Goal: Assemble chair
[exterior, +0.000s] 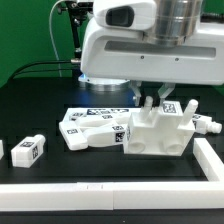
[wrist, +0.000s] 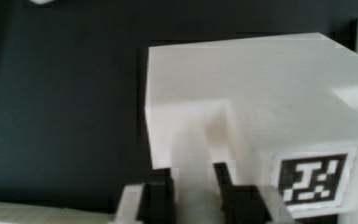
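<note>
The partly built chair (exterior: 158, 132) is a white blocky structure held up above the middle right of the table, with a tag on its side. In the wrist view it fills most of the picture (wrist: 247, 90), with a tag (wrist: 313, 175) near my fingers. My gripper (exterior: 157, 105) reaches down onto its top. In the wrist view the gripper (wrist: 190, 198) has its two dark fingers (wrist: 153, 198) pressed on either side of a thin upright white rib (wrist: 190, 160) of the chair. The jaws stand narrow and shut on that rib.
Loose white tagged chair pieces (exterior: 95, 128) lie in a pile to the exterior view's left of the structure. A small tagged block (exterior: 28, 150) lies further left. A raised white border (exterior: 110, 190) runs along the front and the right side (exterior: 211, 160).
</note>
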Robot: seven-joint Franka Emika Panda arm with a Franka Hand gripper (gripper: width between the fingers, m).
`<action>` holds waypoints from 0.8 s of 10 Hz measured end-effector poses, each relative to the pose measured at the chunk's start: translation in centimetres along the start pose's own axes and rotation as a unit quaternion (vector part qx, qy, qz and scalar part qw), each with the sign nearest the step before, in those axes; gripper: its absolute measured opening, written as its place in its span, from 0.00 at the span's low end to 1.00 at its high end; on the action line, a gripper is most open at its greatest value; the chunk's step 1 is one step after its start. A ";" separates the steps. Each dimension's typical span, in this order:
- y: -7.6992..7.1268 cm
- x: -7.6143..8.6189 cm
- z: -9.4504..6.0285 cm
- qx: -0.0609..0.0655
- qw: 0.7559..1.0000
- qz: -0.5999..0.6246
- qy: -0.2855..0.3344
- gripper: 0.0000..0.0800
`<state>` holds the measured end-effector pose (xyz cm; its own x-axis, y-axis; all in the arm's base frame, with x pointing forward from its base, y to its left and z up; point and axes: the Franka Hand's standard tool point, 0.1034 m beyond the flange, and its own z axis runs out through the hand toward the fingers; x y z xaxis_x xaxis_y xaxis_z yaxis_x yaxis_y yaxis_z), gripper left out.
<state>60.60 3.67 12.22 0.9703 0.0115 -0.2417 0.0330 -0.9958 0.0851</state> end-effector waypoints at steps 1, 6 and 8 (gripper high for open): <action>-0.2 1.2 0.3 0.006 0.998 -0.003 0.055 0.15; 0.4 3.7 -1.8 0.044 0.983 0.004 0.178 0.15; 0.6 4.0 -2.4 0.053 0.975 0.009 0.214 0.15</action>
<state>65.08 3.36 13.59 0.9823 0.0074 0.1872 0.0113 -0.9997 -0.0197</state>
